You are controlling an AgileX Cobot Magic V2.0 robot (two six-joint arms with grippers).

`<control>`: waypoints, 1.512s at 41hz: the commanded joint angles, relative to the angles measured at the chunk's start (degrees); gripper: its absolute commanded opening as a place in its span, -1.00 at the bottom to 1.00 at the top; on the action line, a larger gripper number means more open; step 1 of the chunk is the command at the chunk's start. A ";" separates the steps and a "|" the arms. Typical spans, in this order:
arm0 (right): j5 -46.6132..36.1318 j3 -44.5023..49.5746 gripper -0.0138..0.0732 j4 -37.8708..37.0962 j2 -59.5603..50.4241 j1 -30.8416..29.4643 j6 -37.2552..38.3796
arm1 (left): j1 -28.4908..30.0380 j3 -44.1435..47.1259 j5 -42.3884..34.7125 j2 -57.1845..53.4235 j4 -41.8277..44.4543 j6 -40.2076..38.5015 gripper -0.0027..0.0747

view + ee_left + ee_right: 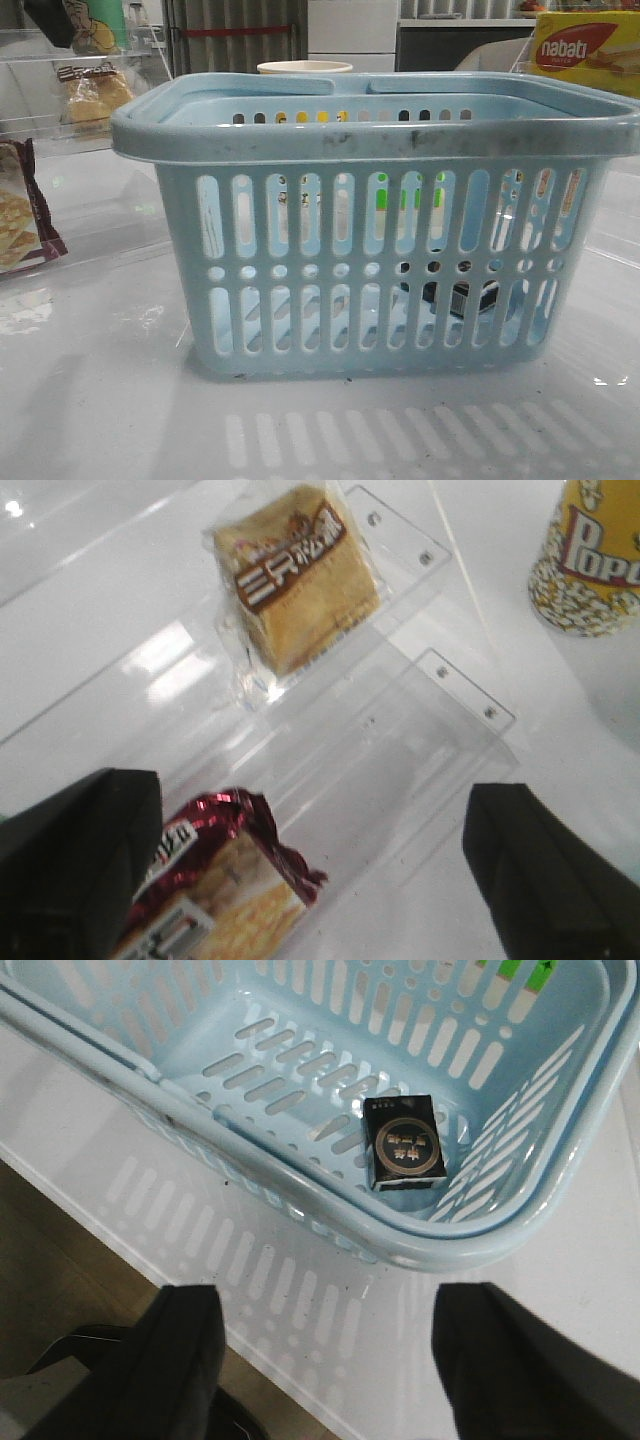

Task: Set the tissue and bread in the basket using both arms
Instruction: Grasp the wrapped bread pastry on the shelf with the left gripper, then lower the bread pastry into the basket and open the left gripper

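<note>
The pale blue basket (380, 210) stands in the middle of the table and also shows in the right wrist view (300, 1175). The small black tissue packet (405, 1143) lies flat on the basket floor; through the slots it shows dark (455, 295). The wrapped golden-brown bread (297, 575) sits on a clear acrylic shelf; it shows at the far left (92, 95). My left gripper (315, 865) is open and empty, short of the bread. My right gripper (325, 1355) is open and empty, outside the basket's rim over the table's front edge.
A maroon cracker packet (225, 890) lies by my left fingers, also at the left edge (22, 215). The clear acrylic shelf (440, 730) has steps. A popcorn cup (590, 560) stands near it. A yellow Nabati box (588, 50) is at the back right. A pale cup (305, 68) stands behind the basket.
</note>
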 commanded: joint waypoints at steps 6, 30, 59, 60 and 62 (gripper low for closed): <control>-3.20 -1.55 0.59 0.30 -0.49 0.02 -0.37 | 1.76 -12.72 -4.57 9.05 0.17 -0.46 0.77; -3.13 -1.55 0.59 0.30 -0.49 0.02 -0.37 | 2.08 -23.56 -10.90 23.38 0.07 -0.46 0.46; -3.05 -1.55 0.59 0.30 -0.49 0.02 -0.37 | 0.66 -29.26 4.90 11.57 -1.16 3.64 -0.70; -3.05 -1.55 0.59 0.30 -0.49 0.02 -0.37 | 0.18 -29.26 5.35 10.61 -1.58 4.97 -0.70; -3.05 -1.55 0.59 0.30 -0.49 0.02 -0.37 | -0.67 -29.15 6.44 8.42 -3.40 6.41 -0.70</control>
